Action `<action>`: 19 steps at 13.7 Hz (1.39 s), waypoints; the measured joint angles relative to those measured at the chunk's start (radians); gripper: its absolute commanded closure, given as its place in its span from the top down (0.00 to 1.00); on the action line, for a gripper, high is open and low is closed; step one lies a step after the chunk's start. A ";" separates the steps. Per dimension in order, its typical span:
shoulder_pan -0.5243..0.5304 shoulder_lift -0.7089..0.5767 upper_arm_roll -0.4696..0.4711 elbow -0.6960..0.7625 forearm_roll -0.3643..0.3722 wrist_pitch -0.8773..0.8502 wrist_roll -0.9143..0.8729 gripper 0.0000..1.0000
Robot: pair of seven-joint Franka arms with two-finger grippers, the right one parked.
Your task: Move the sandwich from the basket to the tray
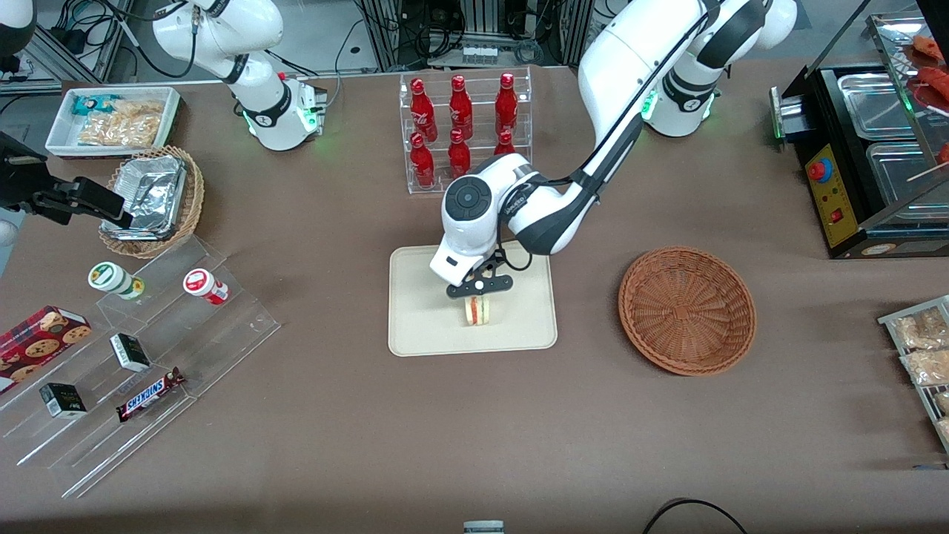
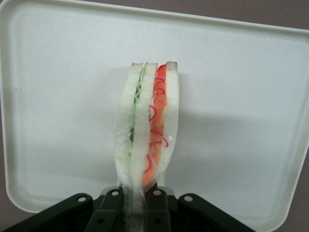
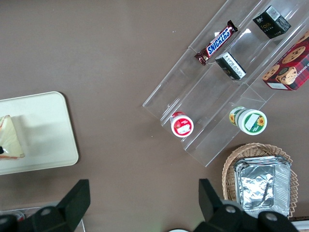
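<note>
A clear rack of red bottles (image 1: pixel 465 133) stood mid-table. Toward the parked arm's end from the rack sat a white bin of snack packets (image 1: pixel 115 122), a pale wicker basket of foil containers (image 1: pixel 152 200) and a Snickers bar (image 1: pixel 150 394) on a stepped clear stand (image 1: pixel 245 326). A black appliance (image 1: pixel 830 185) sat toward the working arm's end.

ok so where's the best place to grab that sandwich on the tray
By the bread faces near the top, from above, as the claw does now: the sandwich stands on edge on the tray, its flat sides facing the fingers.
</note>
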 measured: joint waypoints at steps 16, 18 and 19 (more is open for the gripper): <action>0.090 -0.279 0.018 0.051 -0.021 -0.315 -0.055 1.00; 0.176 -0.416 0.021 -0.006 -0.048 -0.388 -0.049 1.00; 0.220 -0.484 0.022 -0.051 -0.055 -0.406 -0.030 1.00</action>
